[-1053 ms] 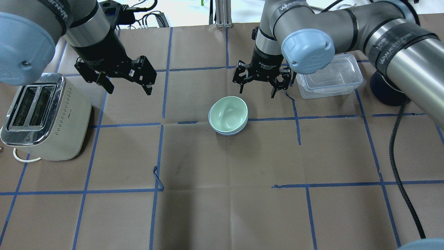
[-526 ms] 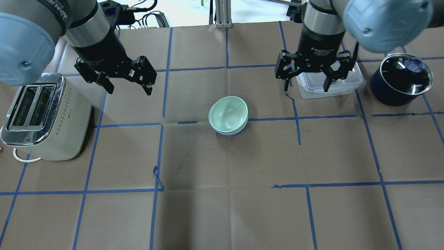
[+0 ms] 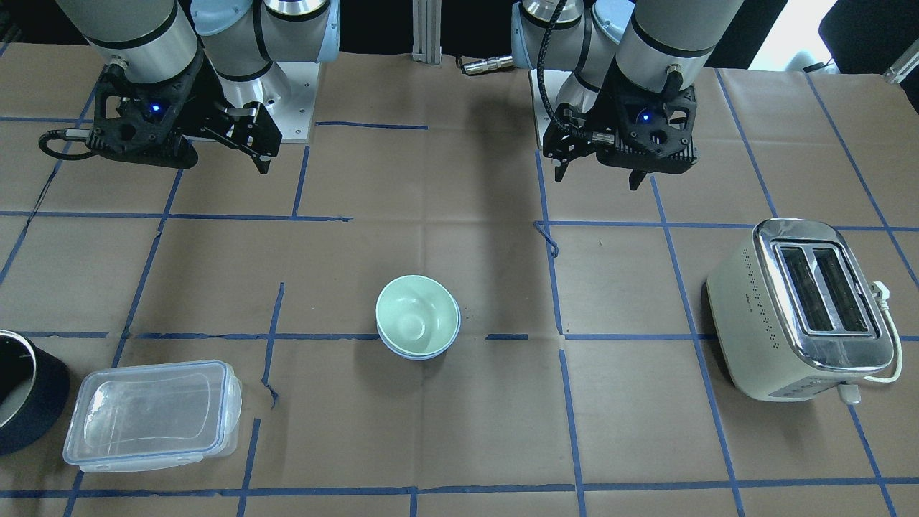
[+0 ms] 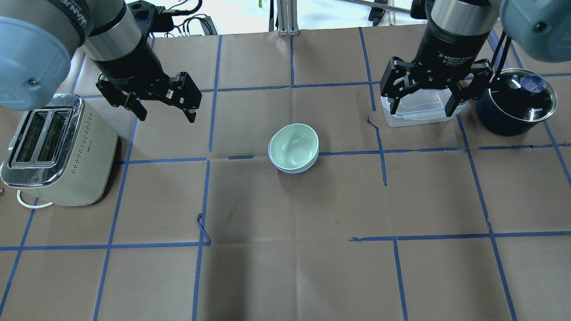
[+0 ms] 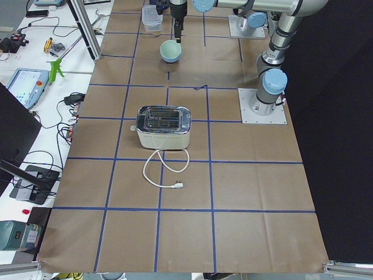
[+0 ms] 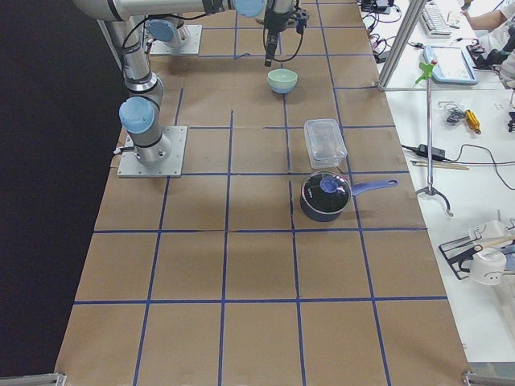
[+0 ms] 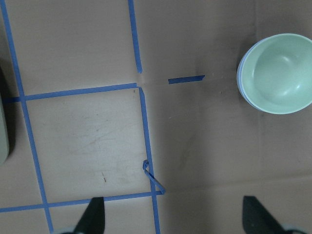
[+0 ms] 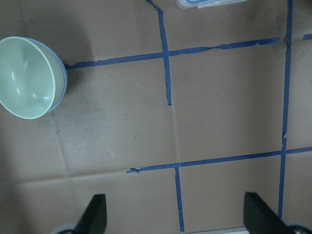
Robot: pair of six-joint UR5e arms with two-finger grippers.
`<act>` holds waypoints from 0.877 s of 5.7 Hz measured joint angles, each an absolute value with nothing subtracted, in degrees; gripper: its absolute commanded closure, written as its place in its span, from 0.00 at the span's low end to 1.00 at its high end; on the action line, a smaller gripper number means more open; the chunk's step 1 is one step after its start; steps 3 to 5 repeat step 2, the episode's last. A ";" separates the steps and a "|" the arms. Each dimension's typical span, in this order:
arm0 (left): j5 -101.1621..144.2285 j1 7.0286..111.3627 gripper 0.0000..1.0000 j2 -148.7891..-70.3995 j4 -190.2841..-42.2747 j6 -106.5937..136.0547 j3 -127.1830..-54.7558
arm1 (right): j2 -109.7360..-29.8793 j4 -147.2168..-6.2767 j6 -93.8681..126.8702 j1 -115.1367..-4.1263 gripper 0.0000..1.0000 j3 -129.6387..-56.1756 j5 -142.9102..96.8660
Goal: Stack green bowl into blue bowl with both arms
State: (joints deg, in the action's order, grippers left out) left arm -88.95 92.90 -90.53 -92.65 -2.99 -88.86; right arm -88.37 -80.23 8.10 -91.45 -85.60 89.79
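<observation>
The green bowl (image 4: 294, 145) sits nested inside the blue bowl (image 4: 292, 170) at the middle of the table, so only the blue bowl's rim shows beneath it. The stack also shows in the front view, green bowl (image 3: 418, 316) in blue bowl (image 3: 416, 355). My left gripper (image 4: 166, 113) hangs open and empty above the table, to the left of the bowls. My right gripper (image 4: 422, 109) hangs open and empty to the right of the bowls, over bare table. Neither gripper touches the bowls.
A cream toaster (image 4: 58, 147) stands at the left edge, its cord trailing toward the front. A clear plastic container (image 4: 419, 118) sits beyond my right gripper, and a dark pot (image 4: 513, 104) stands just right of it. Blue tape lines cross the brown paper.
My right arm has swung right, away from the bowls, to above bare table, still open. My left arm and the stacked bowls have not moved.
</observation>
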 measured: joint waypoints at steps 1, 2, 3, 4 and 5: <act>-88.95 92.90 0.02 -90.53 -92.54 -1.79 -88.84 | -88.66 -80.45 8.14 -91.36 0.00 -85.60 89.81; -88.95 92.90 0.02 -90.53 -92.30 0.36 -88.80 | -88.87 -80.47 8.22 -91.36 0.00 -85.60 89.82; -88.95 92.90 0.02 -90.53 -92.30 0.36 -88.80 | -88.87 -80.47 8.22 -91.36 0.00 -85.60 89.82; -88.95 92.90 0.02 -90.53 -92.30 0.36 -88.80 | -88.87 -80.47 8.22 -91.36 0.00 -85.60 89.82; -88.95 92.90 0.02 -90.53 -92.30 0.36 -88.80 | -88.87 -80.47 8.22 -91.36 0.00 -85.60 89.82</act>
